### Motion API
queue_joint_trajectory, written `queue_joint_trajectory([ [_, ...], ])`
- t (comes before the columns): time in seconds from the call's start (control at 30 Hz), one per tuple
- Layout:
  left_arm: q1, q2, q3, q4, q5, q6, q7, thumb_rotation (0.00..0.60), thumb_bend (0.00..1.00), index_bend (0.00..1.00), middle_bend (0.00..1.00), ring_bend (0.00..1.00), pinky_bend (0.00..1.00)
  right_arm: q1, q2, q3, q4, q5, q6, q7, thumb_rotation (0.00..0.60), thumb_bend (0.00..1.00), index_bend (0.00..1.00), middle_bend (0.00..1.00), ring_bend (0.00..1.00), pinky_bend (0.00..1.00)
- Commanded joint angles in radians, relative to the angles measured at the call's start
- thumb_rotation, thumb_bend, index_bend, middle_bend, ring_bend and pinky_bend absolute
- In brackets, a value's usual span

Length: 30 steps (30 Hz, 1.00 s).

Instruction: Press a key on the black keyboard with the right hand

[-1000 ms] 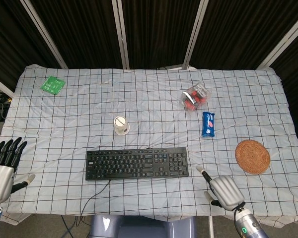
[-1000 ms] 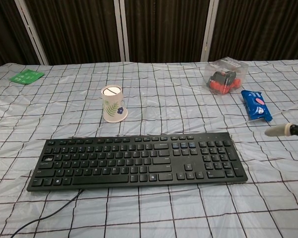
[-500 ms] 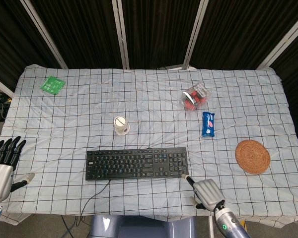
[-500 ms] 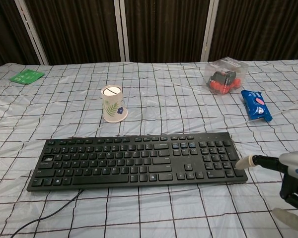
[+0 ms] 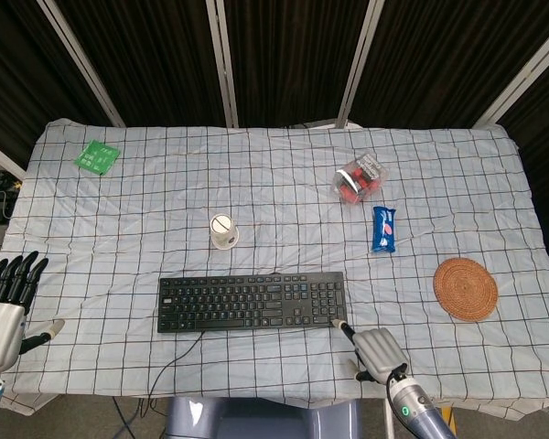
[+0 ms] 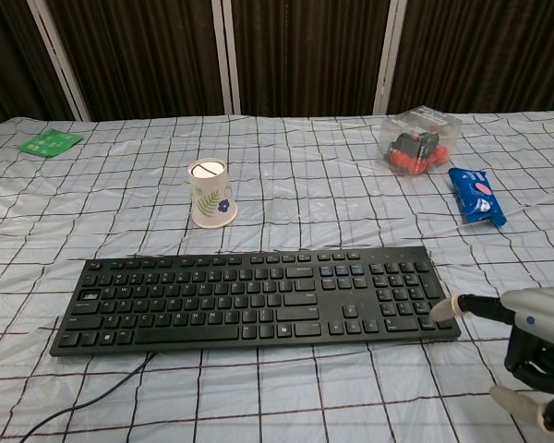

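The black keyboard [image 5: 252, 302] [image 6: 254, 295] lies flat near the table's front edge, on the checked cloth. My right hand [image 5: 375, 352] [image 6: 535, 337] is low at the keyboard's near right corner. One finger is stretched out and the others are curled in, holding nothing. That fingertip [image 6: 442, 309] touches the right edge of the number pad; I cannot tell if a key is down. My left hand [image 5: 5, 306] hovers at the table's left front corner, well away from the keyboard, fingers straight and empty. The chest view does not show it.
A paper cup [image 5: 223, 230] [image 6: 210, 193] stands just behind the keyboard. Further right are a clear box of red items [image 5: 360, 177], a blue snack packet [image 5: 383, 229] and a woven coaster [image 5: 465, 288]. A green card [image 5: 97, 156] lies far left. The keyboard cable [image 5: 178, 352] trails off the front edge.
My right hand has moved left from the open cloth to the keyboard, bringing its stretched finger onto the right end. The left hand has barely moved.
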Motion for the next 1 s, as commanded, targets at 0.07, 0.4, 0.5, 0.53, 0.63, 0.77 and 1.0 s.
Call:
queue_joint_trajectory([
  [0.07,-0.001,0.0,-0.001,-0.002,-0.002,-0.002,-0.002,0.6,0.07,0.0,0.0,0.0,0.0,0.012,-0.016,0.004,0.008,0.023,0.006,0.001,0.6,0.44,0.11,0.91,0.87,0.74],
  [0.4,-0.003,0.002,-0.004,-0.005,-0.011,-0.008,-0.007,0.6,0.07,0.0,0.0,0.0,0.0,0.03,-0.042,0.0,0.03,0.067,0.018,-0.002,0.6,0.44,0.11,0.91,0.87,0.74],
  [0.5,-0.003,0.002,-0.003,-0.007,-0.012,-0.01,-0.006,0.6,0.07,0.0,0.0,0.0,0.0,0.033,-0.051,-0.002,0.033,0.072,0.023,0.001,0.6,0.44,0.11,0.91,0.87,0.74],
  [0.53,-0.003,0.002,-0.003,-0.007,-0.011,-0.01,-0.005,0.6,0.07,0.0,0.0,0.0,0.0,0.034,-0.054,-0.001,0.035,0.073,0.024,0.002,0.6,0.44,0.11,0.91,0.87,0.74],
  [0.63,-0.003,0.002,-0.003,-0.008,-0.011,-0.01,-0.004,0.6,0.07,0.0,0.0,0.0,0.0,0.041,-0.066,0.003,0.041,0.083,0.03,0.002,0.6,0.44,0.11,0.91,0.87,0.74],
  [0.77,-0.004,0.002,-0.005,-0.01,-0.017,-0.014,-0.005,0.6,0.07,0.0,0.0,0.0,0.0,0.049,-0.081,0.005,0.043,0.101,0.035,0.004,0.6,0.45,0.11,0.91,0.87,0.74],
  [1.0,-0.006,0.002,-0.005,-0.011,-0.018,-0.016,-0.004,0.6,0.07,0.0,0.0,0.0,0.0,0.061,-0.121,0.001,0.05,0.119,0.05,-0.006,0.6,0.45,0.11,0.91,0.87,0.74],
])
